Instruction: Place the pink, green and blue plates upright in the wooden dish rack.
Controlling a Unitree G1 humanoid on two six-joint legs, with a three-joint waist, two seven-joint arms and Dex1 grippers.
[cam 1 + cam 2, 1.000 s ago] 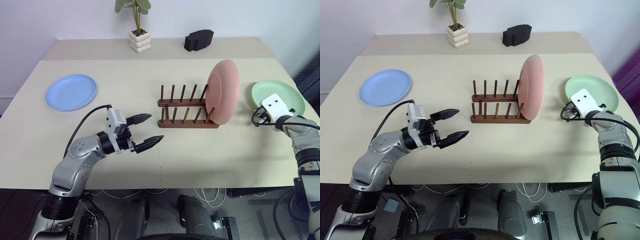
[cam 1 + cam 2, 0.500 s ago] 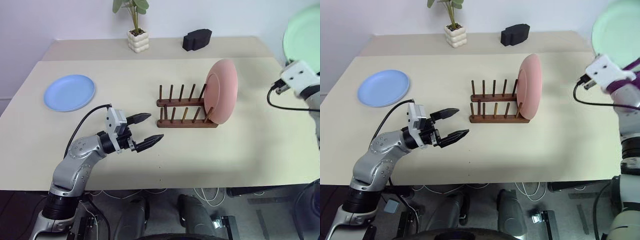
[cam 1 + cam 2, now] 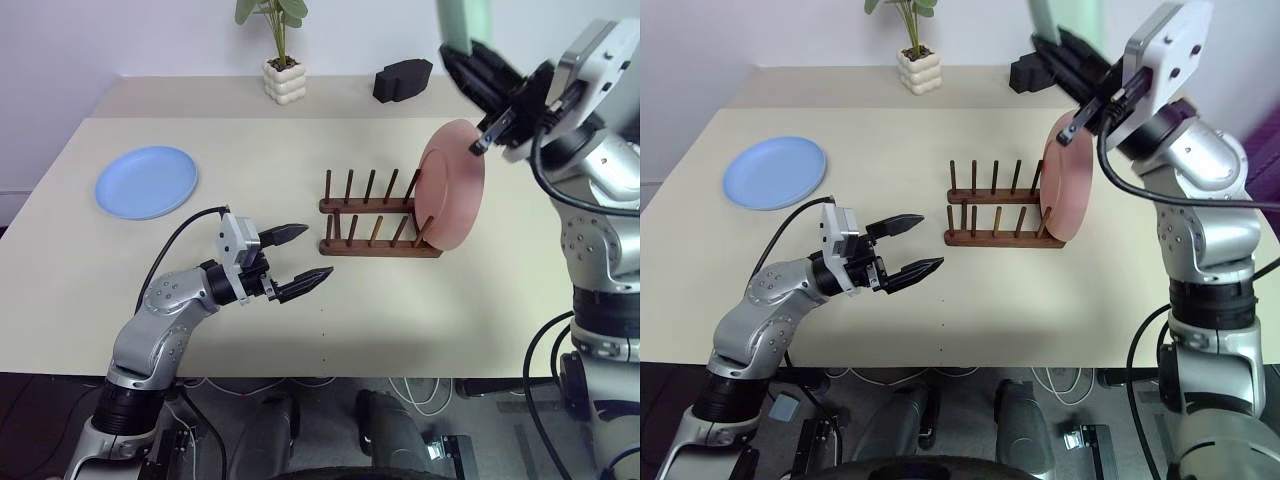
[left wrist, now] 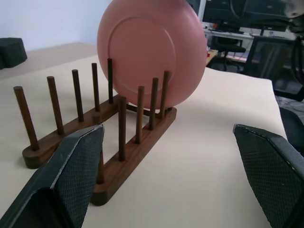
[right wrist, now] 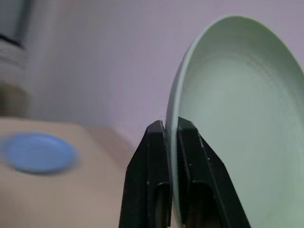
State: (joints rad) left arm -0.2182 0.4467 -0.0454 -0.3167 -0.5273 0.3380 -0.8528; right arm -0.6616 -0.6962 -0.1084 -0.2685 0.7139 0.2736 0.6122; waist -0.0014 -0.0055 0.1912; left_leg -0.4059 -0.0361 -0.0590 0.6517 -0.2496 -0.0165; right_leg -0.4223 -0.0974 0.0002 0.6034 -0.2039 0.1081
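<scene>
Head views: the pink plate [image 3: 452, 185] stands upright in the right end of the wooden dish rack [image 3: 375, 215]. The blue plate [image 3: 147, 181] lies flat, far left on the table [image 3: 300, 130]. Left gripper [image 3: 297, 261] hovers near the rack, fingers spread wide, empty.

Left wrist view: rack pegs and pink plate ahead.

Right wrist view: right gripper [image 5: 170, 135] pinches the green plate [image 5: 237, 118] rim, raised on edge.
</scene>
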